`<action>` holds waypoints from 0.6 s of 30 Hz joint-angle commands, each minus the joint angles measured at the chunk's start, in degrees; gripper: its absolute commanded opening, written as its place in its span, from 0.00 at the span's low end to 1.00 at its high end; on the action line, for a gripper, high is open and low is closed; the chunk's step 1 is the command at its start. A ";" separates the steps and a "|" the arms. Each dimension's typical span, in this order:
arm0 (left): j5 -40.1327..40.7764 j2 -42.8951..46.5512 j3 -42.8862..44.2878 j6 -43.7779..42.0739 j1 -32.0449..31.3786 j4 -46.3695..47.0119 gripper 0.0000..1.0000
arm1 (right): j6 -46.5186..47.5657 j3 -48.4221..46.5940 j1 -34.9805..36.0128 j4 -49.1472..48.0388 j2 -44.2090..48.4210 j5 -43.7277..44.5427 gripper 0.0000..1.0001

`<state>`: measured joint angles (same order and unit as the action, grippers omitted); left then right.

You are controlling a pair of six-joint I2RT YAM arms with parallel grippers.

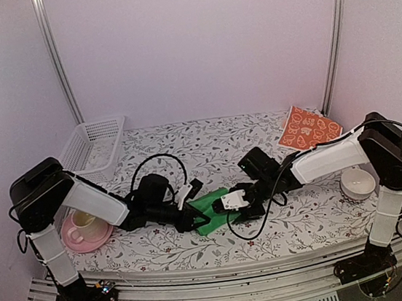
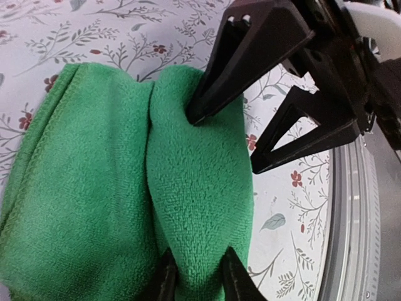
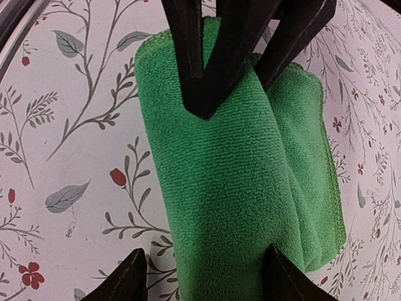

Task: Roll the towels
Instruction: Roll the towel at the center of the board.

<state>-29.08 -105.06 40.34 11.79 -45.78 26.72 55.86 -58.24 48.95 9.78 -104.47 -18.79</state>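
The bright green terry towel (image 1: 212, 209) is lying mid-counter near the front edge, half rolled: a plump nubby cylinder beside a flat flap with a stitched hem. Your left fingers (image 2: 233, 279) are pinching one end of the roll, cloth filling their narrow gap. Your right fingers (image 3: 285, 282) are standing released and wide, straddling the other end, one of them clear of the cloth. Both arms are crowding the towel's sides, while open room is lying behind it. The orange-red towel with white leaf print (image 1: 307, 128) is lying flat at the back right. A floral sheet is covering the counter (image 1: 186, 148), with pale walls enclosing it.
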 commanded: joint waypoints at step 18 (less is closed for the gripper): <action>12.11 16.92 -7.75 -3.18 2.09 -11.15 0.82 | -2.66 -4.57 2.73 5.20 -6.39 5.75 0.11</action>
<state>-20.82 -93.84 34.68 10.79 -43.97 19.05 53.10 -61.80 51.37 6.52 -108.16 -12.97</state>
